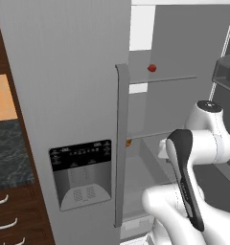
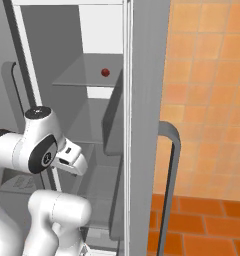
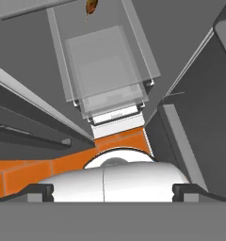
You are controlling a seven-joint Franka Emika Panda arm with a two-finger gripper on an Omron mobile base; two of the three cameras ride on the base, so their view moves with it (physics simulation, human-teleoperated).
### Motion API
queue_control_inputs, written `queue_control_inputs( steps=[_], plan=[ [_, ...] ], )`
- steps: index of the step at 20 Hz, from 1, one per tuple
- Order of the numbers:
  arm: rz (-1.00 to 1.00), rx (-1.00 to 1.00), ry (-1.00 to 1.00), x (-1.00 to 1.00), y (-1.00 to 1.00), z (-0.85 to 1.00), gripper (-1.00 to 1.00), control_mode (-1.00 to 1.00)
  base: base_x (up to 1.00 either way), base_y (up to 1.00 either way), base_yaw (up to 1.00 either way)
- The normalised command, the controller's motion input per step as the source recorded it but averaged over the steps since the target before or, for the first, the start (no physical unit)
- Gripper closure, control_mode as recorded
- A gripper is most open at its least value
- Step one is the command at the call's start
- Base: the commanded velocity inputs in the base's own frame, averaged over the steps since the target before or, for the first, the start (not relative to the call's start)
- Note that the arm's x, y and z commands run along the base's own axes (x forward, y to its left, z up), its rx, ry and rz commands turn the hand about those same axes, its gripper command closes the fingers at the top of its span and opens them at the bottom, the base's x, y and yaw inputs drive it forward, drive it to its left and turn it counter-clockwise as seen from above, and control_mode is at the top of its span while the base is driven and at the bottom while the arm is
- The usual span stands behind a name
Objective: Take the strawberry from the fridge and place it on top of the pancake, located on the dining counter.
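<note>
Strawberry [image 1: 152, 68] sits on the fridge [image 1: 64, 95] shelf well above the pincer [image 2: 74, 159], and I can't tell if its fingers are apart. Risk: reaching up could clip the shelf edge and roll the fruit away.

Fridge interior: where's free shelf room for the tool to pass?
The shelf holding the strawberry is bare to the berry's right in the left base view. The drawer below looks bare. Tightest by the left door's handle, where a small orange item sits.
</note>
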Motion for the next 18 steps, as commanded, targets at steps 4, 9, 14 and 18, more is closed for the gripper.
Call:
queue_control_inputs(
  steps=[4, 9, 14, 18],
  plan=[
    [0.0, 0.0, 0.0, 0.0, 0.0, 0.0, -1.0, 1.0, 0.09, 0.0, 0.0],
    [0.0, 0.0, 0.0, 0.0, 0.0, 0.0, -1.0, 1.0, 0.09, 0.0, 0.0],
    [0.05, -0.06, -0.22, 0.17, 0.0, 0.35, -1.0, -1.0, 0.02, 0.0, 0.0],
    [0.12, -0.2, -0.22, 0.21, 0.08, 0.78, -1.0, -1.0, 0.0, 0.0, 0.0]
  ],
)
